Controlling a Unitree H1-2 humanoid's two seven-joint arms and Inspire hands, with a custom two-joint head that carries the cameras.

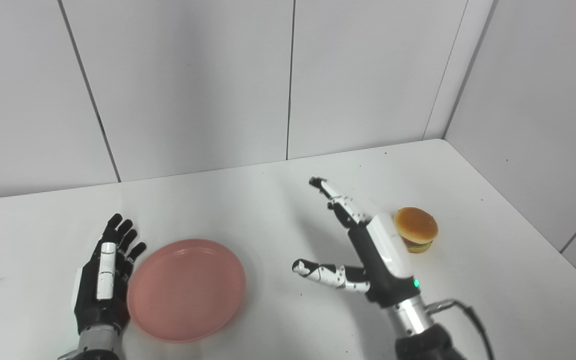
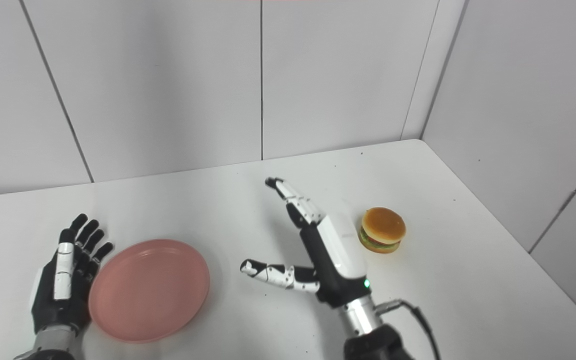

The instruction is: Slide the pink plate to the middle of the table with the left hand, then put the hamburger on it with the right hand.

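In your left eye view, the left robot hand (image 1: 103, 280) lies open on the white table (image 1: 268, 200), fingers spread, its edge touching the left rim of the pink plate (image 1: 186, 290), which sits left of the table's middle. The right robot hand (image 1: 368, 245) hovers open and holds nothing, thumb out to the left.

In your right eye view, the hamburger (image 2: 382, 229) stands on the table just right of that hand, apart from it.

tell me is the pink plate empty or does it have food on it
Empty: the pink plate shows only bare surface; the hamburger sits apart on the table.
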